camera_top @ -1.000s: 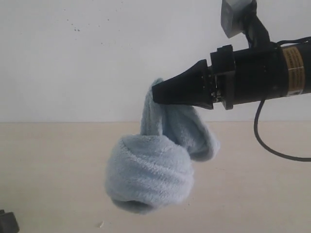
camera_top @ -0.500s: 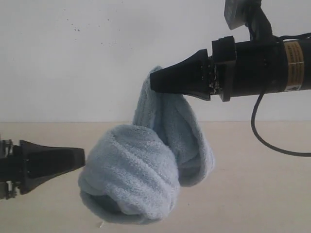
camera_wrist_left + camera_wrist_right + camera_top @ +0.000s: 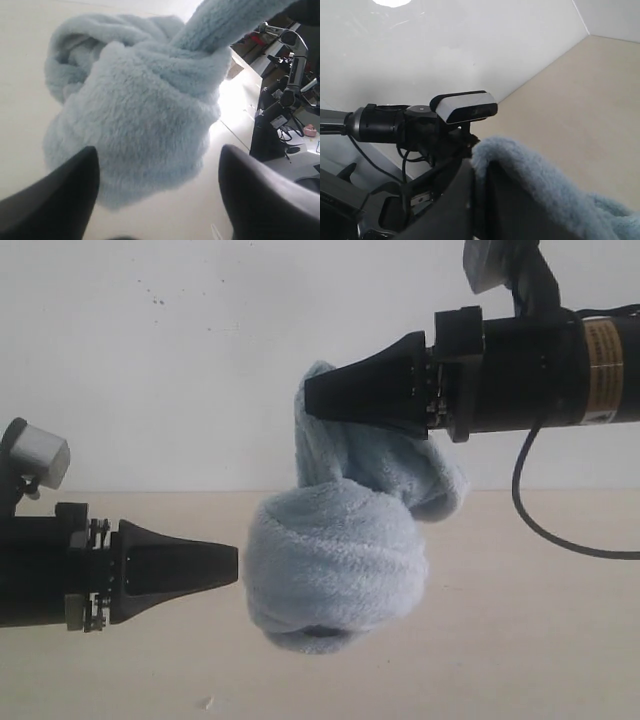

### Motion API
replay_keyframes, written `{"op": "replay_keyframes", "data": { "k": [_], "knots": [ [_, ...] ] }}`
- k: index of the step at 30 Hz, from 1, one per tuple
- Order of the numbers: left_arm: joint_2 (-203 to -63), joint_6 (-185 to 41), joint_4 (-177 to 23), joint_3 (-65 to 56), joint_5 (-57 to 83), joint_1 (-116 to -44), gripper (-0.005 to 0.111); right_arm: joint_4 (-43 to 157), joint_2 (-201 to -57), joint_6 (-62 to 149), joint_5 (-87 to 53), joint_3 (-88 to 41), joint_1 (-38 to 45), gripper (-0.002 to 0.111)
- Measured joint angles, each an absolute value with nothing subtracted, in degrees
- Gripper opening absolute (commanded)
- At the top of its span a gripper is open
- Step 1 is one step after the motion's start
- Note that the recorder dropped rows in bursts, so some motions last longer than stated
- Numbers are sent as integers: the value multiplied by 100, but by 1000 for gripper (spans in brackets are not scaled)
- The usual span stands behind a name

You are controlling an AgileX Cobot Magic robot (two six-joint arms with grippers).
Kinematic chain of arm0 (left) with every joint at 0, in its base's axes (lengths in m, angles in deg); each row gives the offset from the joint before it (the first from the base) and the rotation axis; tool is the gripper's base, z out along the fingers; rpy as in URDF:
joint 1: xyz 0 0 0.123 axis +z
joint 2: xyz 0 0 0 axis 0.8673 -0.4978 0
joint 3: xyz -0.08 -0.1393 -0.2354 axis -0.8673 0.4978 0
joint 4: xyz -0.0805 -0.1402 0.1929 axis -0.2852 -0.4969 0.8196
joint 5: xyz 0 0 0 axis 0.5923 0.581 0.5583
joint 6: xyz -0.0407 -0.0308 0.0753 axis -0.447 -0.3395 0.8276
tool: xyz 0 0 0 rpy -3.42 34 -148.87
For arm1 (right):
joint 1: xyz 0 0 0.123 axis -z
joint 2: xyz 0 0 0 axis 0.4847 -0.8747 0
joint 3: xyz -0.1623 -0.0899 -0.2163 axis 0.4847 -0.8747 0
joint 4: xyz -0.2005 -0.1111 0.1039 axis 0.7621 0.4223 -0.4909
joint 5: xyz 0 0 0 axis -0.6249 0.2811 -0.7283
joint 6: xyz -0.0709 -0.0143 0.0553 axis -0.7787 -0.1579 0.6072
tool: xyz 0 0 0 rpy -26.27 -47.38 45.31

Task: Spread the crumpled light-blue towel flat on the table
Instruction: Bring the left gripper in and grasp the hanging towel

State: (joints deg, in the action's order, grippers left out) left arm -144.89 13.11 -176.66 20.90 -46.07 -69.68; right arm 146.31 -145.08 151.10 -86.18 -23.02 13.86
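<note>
Exterior camera sits low over the worktop (image 3: 540, 640), facing the far wall (image 3: 150, 360), close in on the hanging towel (image 3: 335, 570). Left wrist camera peers rightward along the left hand (image 3: 232, 565), towel filling its view. Right wrist camera looks leftward past the same towel at the left arm (image 3: 385, 125)

Robotics lab: other arm rigs (image 3: 272, 120) alongside

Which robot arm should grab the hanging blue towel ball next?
Left. The left gripper is open and points at the towel, close beside its hanging lump. The right gripper is shut on the towel's top, holding it above the table, so it is busy.
</note>
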Motion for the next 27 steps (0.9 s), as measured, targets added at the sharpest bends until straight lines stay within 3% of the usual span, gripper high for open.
{"op": "replay_keyframes", "data": {
  "k": [6, 10, 14, 17, 22, 27],
  "knots": [
    [-14489, 1284, -17666, 1993, -4620, -6978, 63, 14833, -14508, 15032, -8618, -2302, 901, 1],
    [-14489, 1273, -17666, 1993, -4620, -6989, 46, 15000, -14508, 15032, -8629, -2302, 671, 1],
    [-14489, 1262, -17666, 1993, -4620, -7152, 62, 15015, -14508, 15006, -8629, -2302, 671, 1],
    [-14489, 1197, -17666, 1993, -4609, -7190, 62, 15015, -14508, 15006, -8629, -2302, 671, 1],
    [-14536, 1116, -17666, 1993, -4609, -7190, 41, 14945, -14508, 14970, -8629, -2302, 671, 1],
    [-14693, 1116, -17687, 1993, -4609, -7190, 4, 14838, -14508, 14923, -8618, -2302, 671, 1]
  ]
}}
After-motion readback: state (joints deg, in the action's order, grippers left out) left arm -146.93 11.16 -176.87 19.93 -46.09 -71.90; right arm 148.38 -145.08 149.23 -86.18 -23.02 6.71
